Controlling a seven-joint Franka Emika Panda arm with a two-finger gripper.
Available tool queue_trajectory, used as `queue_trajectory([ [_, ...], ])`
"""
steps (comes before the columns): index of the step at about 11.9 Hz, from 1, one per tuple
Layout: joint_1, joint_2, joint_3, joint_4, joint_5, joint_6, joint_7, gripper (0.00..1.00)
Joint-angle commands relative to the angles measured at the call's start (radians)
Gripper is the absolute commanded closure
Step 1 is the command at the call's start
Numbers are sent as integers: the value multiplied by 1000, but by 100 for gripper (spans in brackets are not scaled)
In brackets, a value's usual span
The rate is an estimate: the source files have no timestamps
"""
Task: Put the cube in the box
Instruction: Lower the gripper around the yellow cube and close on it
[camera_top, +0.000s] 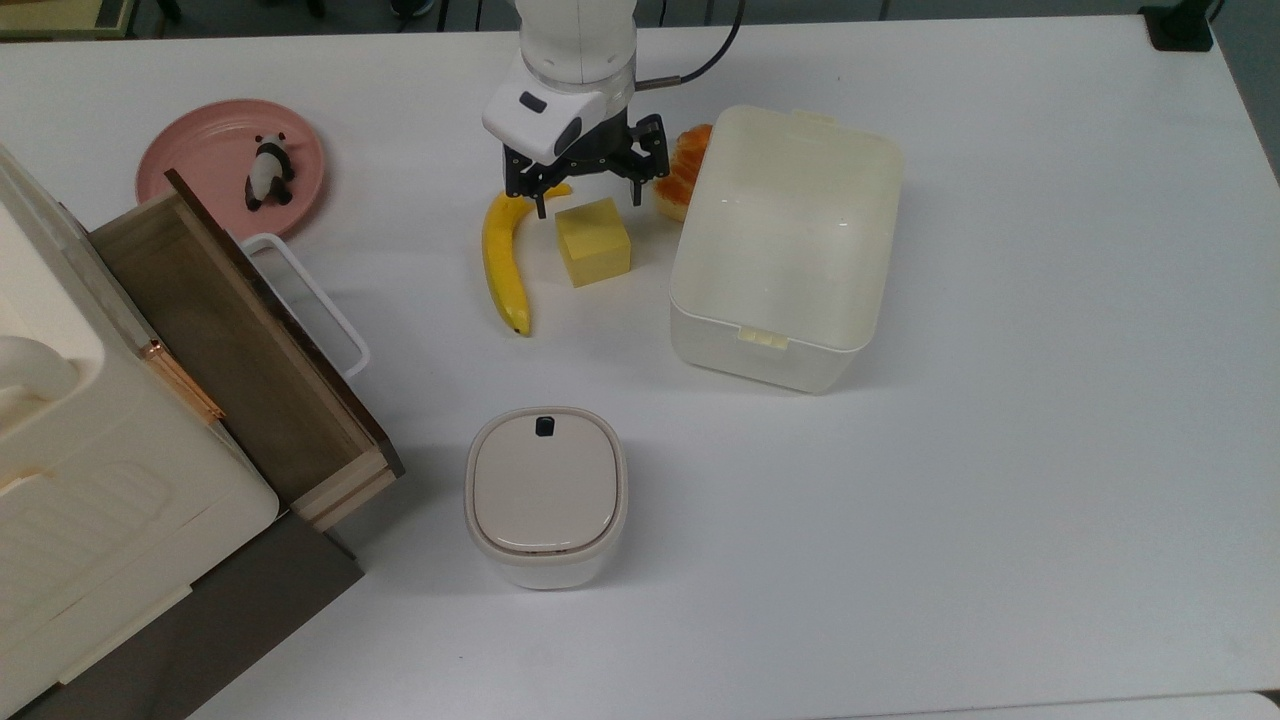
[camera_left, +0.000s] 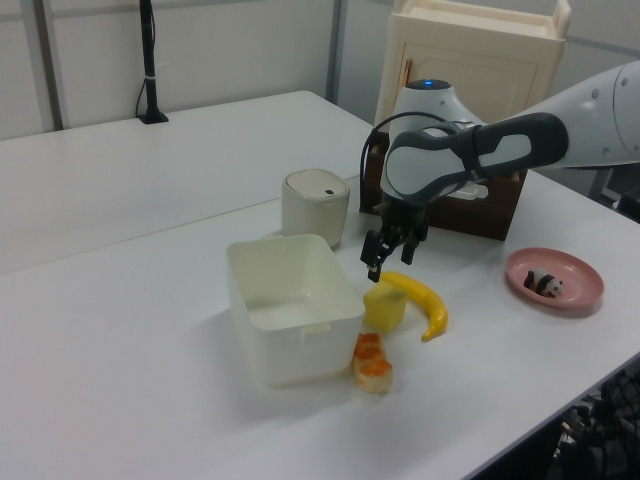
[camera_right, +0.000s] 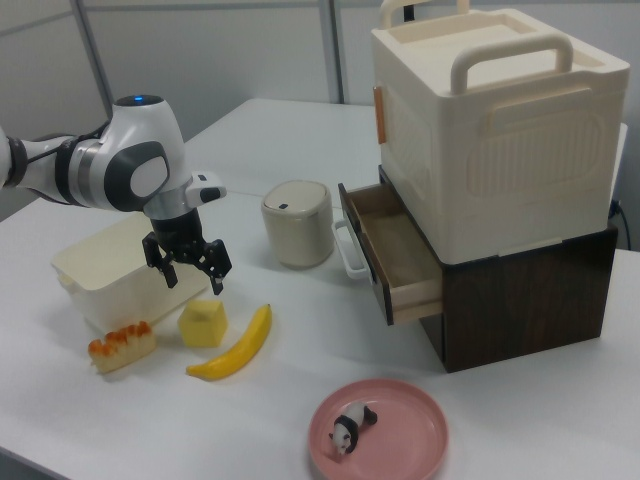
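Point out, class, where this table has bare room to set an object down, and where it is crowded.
Free: the wide stretch on the top view's right of the box and lidded bin. The box itself is empty. Crowded: the cluster of banana, cube and bread beside the box, with the open gripper hanging over the cube.

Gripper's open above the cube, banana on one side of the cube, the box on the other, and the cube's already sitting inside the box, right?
Not quite: the cube is not inside the box; the top view shows it on the table between the banana and the box, which holds nothing. The rest stands: the gripper hangs open above the cube.
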Motion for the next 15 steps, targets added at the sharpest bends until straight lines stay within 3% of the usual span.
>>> queue_trajectory([
  [1, 1, -5, -8, -33, 8, 34, -40, 0],
  [15, 9, 74, -8, -31, -24, 79, -40, 0],
])
